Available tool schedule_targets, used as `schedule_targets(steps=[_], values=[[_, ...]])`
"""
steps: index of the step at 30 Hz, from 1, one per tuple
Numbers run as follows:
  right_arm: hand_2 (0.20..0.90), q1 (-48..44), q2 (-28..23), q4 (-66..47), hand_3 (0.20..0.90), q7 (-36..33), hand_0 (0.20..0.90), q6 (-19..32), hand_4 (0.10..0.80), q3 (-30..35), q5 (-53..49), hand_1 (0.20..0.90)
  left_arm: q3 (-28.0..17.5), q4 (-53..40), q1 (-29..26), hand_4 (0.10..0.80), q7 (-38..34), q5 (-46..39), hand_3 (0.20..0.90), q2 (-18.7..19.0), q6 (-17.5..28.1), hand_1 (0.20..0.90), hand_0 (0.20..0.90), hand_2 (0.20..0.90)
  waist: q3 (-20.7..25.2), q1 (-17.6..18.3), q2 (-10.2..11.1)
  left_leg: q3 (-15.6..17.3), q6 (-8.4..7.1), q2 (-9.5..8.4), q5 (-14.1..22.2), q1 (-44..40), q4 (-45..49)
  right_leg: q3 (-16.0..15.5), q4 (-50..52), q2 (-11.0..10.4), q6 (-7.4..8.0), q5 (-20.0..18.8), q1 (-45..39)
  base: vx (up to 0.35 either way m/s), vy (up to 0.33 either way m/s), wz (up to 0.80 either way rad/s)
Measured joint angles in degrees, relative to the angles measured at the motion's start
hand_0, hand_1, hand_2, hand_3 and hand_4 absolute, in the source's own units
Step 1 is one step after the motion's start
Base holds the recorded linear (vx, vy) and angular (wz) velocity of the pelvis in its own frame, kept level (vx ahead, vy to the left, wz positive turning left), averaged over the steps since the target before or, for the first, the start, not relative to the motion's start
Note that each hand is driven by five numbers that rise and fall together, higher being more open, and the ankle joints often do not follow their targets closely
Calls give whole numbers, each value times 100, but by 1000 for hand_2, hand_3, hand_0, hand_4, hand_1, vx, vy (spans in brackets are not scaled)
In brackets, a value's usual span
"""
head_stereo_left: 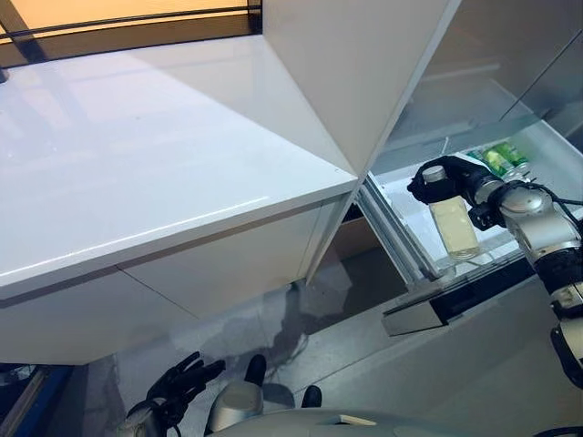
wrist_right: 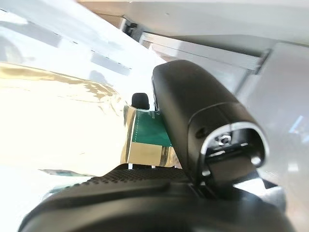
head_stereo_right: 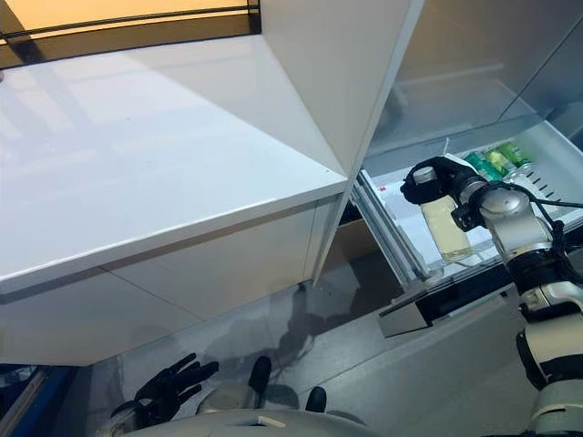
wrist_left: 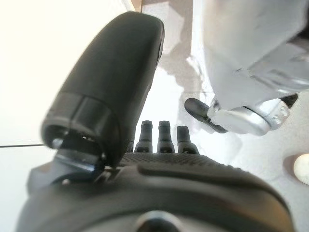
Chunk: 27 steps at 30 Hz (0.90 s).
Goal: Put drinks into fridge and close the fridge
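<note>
Pale yellow, flat plastic drink bottle [head_stereo_left: 454, 228] is held over the white pull-out fridge drawer [head_stereo_left: 401, 202], with green bottles [head_stereo_left: 504, 158] at its far end. The right robot hand [head_stereo_left: 444, 179] curls around the bottle's top. Best to settle it flat before letting go. The left robot hand [head_stereo_left: 178, 384] hangs relaxed, fingers spread, near the floor.

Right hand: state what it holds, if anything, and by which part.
The right hand is curled round a pale yellow bottle near its top end, over the fridge drawer. The left hand holds nothing.
</note>
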<state>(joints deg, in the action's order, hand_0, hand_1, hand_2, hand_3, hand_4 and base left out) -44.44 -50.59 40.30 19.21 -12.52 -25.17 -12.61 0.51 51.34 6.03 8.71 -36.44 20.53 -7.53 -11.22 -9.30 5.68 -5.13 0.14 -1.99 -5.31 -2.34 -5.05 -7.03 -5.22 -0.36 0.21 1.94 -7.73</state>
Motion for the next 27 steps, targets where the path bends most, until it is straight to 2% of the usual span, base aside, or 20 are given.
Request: schedule_targets(steps=[4, 14, 21, 27], values=[[300, -377, 247, 682, 200, 45, 300, 50, 100, -124, 302, 300, 108, 0, -394, 800, -88, -136, 900, 35, -116, 900, 900, 900, -149, -65, 6, -31, -2, 2, -3, 14, 1, -19, 0, -3, 0, 0, 4, -42, -27, 3], [300, -929, 693, 1940, 200, -56, 300, 90, 100, -374, 821, 300, 225, 24, -970, 800, -324, -358, 900, 286, -147, 900, 900, 900, -529, -303, 88, -135, -22, 4, -19, 170, 2, -132, 1, 8, 0, 0, 113, -58, -51, 6], [300, -1368, 774, 2417, 200, -54, 300, -222, 100, -508, 970, 300, 228, 163, -1263, 800, -536, -473, 900, 501, -133, 900, 900, 900, -779, -344, 219, -221, -32, 7, -47, 409, 3, -175, 2, 15, -1, -1, 314, -67, -42, 6], [300, -1502, 846, 2716, 200, -50, 300, -433, 100, -509, 997, 300, 233, 162, -1448, 800, -581, -473, 900, 519, -109, 900, 900, 900, -822, -398, 242, -268, -33, 7, -46, 489, 4, -211, 2, 16, -1, -1, 373, -18, -20, 5]])
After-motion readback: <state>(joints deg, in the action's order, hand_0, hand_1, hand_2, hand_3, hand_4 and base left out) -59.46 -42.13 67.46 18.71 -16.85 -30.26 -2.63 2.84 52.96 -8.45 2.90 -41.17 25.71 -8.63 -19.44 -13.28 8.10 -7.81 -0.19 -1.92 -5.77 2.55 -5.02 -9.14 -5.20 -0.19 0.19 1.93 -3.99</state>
